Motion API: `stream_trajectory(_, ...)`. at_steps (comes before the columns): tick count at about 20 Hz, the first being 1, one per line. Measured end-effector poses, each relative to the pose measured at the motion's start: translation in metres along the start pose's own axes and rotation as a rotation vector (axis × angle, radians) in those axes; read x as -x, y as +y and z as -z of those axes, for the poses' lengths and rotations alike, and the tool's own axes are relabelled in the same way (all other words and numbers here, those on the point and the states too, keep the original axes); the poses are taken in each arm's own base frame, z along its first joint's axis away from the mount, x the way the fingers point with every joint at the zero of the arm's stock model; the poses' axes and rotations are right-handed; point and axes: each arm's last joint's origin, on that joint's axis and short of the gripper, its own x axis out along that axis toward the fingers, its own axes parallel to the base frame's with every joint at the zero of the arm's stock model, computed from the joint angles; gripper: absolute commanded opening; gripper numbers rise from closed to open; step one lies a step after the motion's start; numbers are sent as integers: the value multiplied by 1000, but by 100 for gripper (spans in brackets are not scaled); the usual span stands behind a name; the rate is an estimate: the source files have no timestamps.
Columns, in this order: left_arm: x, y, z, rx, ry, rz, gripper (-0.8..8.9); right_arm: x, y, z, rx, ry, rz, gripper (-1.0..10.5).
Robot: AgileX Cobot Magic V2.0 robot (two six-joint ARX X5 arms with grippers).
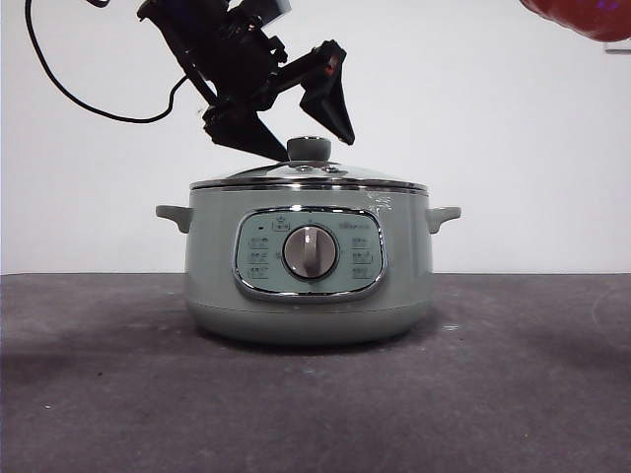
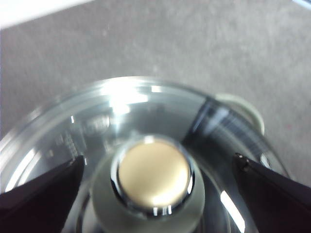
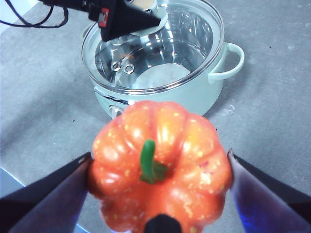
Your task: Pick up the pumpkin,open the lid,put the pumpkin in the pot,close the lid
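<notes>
1. Your right gripper [image 3: 158,194] is clamped on the pumpkin [image 3: 160,165], one jaw pressed to each flank and the green stem facing the wrist camera. You hold it up and well apart from the pot [image 3: 194,92], which makes sense: it cannot go in while the lid [image 3: 155,53] sits on the rim.

2. Your left gripper [image 2: 158,167] is spread wide, a jaw on either side of the lid's knob [image 2: 154,177] and neither touching it. That straddle looks like the set-up for a pinch on the knob, the lid's only handhold.

3. The pot stands on the grey worktop [image 1: 513,384] with its dial [image 1: 310,252] facing the front camera. The lid still rests closed on it, so opening is, by my reading, the step in hand.

4. The front view gives you height: the left gripper [image 1: 301,123] hangs with its jaw tips about level with the knob [image 1: 309,149]. Of the pumpkin [image 1: 582,15] it shows only an orange edge at the top corner.

5. The left wrist view shows how well the knob is centred between the jaws, though it is blurred.

6. The right wrist view alone shows the grip on the pumpkin. Through the glass it also shows nothing but the bare metal bowl inside the pot, with the left gripper [image 3: 126,19] over the lid.
</notes>
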Motion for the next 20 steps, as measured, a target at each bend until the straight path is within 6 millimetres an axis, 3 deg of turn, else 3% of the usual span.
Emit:
stream_trajectory(4,0,0,2,-11,25,-3,159,0,0,0,0,0,0,-12)
stream_trajectory(8,1,0,1,-22,14,-12,95,0,0,0,0,3,1,-12)
stream_trajectory(10,1,-1,0,-30,12,-10,2,0,0,0,0,4,1,-12)
stream_trajectory(20,3,-1,-1,-30,10,-11,-12,-1,0,2,-2,19,5,-12)
